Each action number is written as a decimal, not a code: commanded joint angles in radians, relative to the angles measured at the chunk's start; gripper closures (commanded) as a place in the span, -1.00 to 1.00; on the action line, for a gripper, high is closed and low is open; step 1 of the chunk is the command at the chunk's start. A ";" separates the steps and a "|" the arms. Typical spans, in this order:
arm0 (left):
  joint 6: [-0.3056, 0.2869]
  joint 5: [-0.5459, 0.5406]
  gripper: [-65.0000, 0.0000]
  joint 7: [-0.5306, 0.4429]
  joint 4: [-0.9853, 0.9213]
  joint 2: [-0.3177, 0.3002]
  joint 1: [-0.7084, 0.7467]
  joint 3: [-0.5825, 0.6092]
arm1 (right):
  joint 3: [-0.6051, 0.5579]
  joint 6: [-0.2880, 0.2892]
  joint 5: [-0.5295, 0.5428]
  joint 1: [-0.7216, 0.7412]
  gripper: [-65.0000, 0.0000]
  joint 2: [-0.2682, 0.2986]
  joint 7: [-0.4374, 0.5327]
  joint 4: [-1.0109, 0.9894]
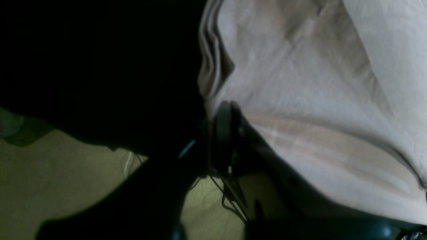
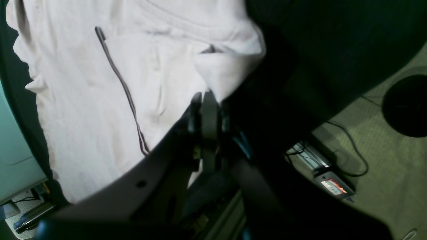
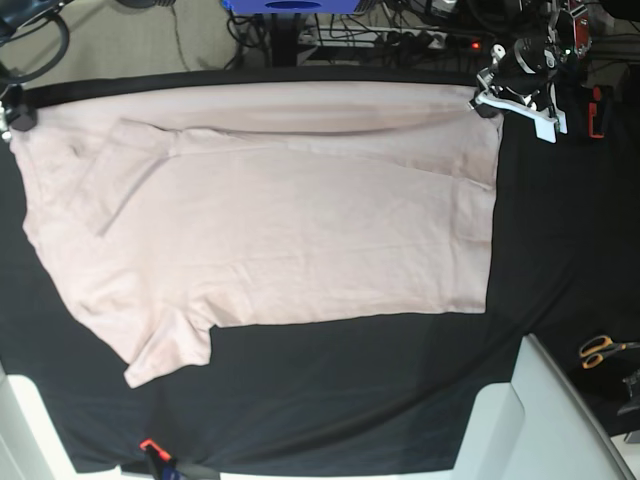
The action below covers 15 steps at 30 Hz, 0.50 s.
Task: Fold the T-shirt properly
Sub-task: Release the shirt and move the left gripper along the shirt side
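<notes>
The pale pink T-shirt (image 3: 300,220) lies spread across the black table cover (image 3: 560,250), with one sleeve toward the front left. Its far edge runs taut between my two grippers. My left gripper (image 3: 482,102) is at the far right corner, shut on the fabric; the left wrist view shows its fingers (image 1: 224,110) pinching the shirt's edge (image 1: 300,83). My right gripper (image 3: 14,118) is at the far left corner, shut on the fabric; the right wrist view shows its fingers (image 2: 203,98) closed on a fold of the shirt (image 2: 100,83).
Orange-handled scissors (image 3: 600,350) lie at the right edge. A white panel (image 3: 540,420) stands at the front right. A small orange clip (image 3: 150,447) sits at the front edge. Cables and equipment (image 3: 400,30) crowd the floor behind the table.
</notes>
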 commanded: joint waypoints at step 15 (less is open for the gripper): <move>0.009 0.170 1.00 -0.014 0.018 0.022 0.002 -0.013 | 0.008 0.001 0.012 -0.010 0.81 0.017 0.011 0.015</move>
